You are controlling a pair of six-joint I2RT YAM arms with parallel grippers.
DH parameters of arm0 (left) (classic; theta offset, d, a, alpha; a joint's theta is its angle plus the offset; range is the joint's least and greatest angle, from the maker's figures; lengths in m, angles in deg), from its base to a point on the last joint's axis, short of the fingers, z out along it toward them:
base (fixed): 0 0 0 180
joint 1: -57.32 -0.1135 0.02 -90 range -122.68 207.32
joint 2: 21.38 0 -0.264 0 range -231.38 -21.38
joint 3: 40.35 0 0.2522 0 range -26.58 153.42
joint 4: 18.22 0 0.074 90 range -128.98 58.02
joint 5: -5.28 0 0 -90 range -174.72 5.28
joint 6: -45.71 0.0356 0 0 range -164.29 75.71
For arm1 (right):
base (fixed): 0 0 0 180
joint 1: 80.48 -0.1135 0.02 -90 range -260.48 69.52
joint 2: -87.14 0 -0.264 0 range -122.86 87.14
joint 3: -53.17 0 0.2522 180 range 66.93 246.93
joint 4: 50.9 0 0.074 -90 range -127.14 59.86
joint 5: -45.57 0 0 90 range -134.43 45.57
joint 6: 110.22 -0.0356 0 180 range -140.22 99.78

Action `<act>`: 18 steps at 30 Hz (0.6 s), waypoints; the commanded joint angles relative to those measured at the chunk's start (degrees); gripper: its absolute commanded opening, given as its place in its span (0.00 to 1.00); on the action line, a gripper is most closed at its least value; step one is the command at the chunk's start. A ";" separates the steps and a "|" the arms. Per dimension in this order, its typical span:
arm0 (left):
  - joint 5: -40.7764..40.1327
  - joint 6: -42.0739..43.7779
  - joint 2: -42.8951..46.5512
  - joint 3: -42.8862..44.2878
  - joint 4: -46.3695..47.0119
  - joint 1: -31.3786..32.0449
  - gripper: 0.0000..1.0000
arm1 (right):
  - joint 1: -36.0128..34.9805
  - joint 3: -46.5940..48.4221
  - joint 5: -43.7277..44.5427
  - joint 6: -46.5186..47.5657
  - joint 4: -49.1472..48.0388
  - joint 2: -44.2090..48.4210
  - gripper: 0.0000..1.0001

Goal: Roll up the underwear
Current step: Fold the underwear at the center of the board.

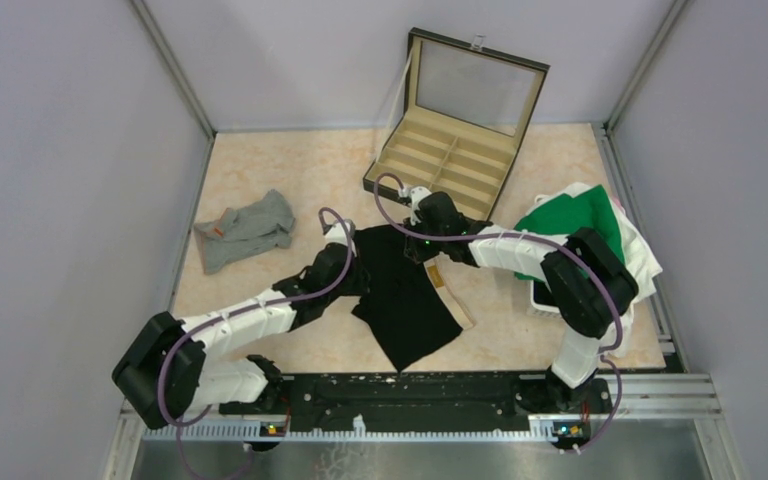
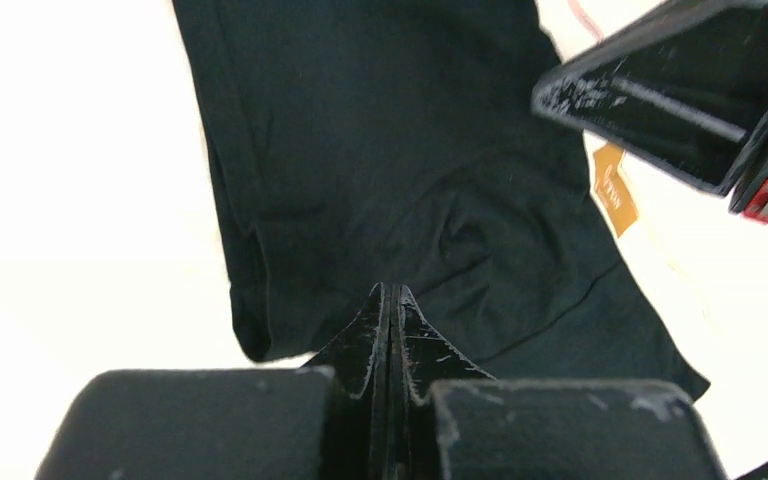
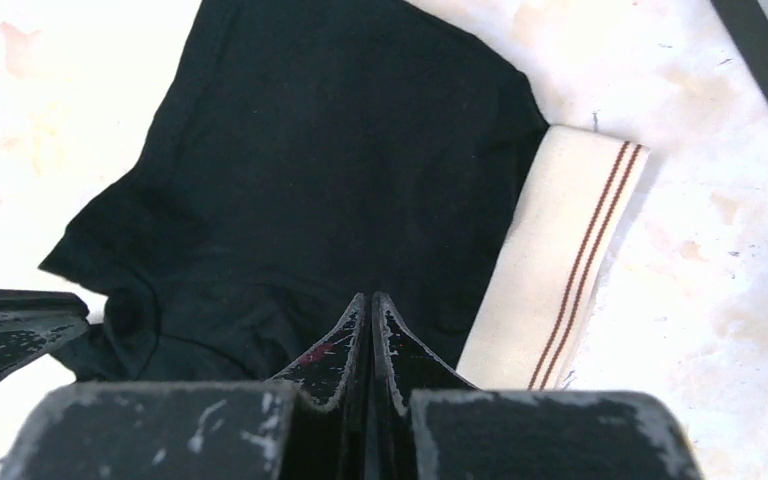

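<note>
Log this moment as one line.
left gripper shut, tips at black underwear | right gripper shut, same garment | grey underwear apart, left | nothing rolled yet

Top view: high above and behind, looking down and forward. It is the wide, distant shot, taking in the whole table (image 1: 260, 170), the left arm (image 1: 245, 318), the right arm (image 1: 520, 250) and the case (image 1: 460, 150).
Left wrist view: sits just behind the left gripper (image 2: 390, 295), sighting along its fingers, very close over the black underwear (image 2: 390, 150).
Right wrist view: sits behind the right gripper (image 3: 370, 305), angled down, just as close.
Shared ground: all three catch the black underwear, and each wrist view clips the other gripper at its edge.
</note>
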 commanded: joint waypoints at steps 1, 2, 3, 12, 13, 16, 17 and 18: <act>-4.98 2.32 -4.09 5.42 2.38 -0.02 0.01 | 0.16 1.00 1.90 -0.37 -2.35 -0.65 0.00; -5.26 2.60 -5.40 6.03 2.45 -0.03 0.01 | 0.16 0.60 1.78 -0.70 -2.92 -0.28 0.00; -5.54 2.76 -6.46 6.30 2.64 -0.10 0.01 | 0.16 0.13 1.68 -0.96 -3.39 0.06 0.00; -7.27 1.57 -16.66 6.64 1.91 -2.62 0.00 | 0.22 -5.33 1.76 -3.46 -5.86 6.02 0.00; -7.25 1.44 -17.36 6.69 1.85 -3.32 0.00 | 0.16 -6.15 1.94 -3.72 -6.03 6.91 0.00; -6.57 1.48 -19.03 7.11 2.08 -5.55 0.00 | 0.17 -8.86 2.25 -4.22 -5.96 9.74 0.00; -6.57 1.70 -19.54 7.47 2.10 -6.32 0.00 | 0.15 -9.80 2.54 -4.31 -5.80 10.86 0.00; -6.55 1.95 -20.23 8.00 2.09 -7.22 0.00 | 0.17 -10.65 2.82 -4.41 -5.60 11.86 0.00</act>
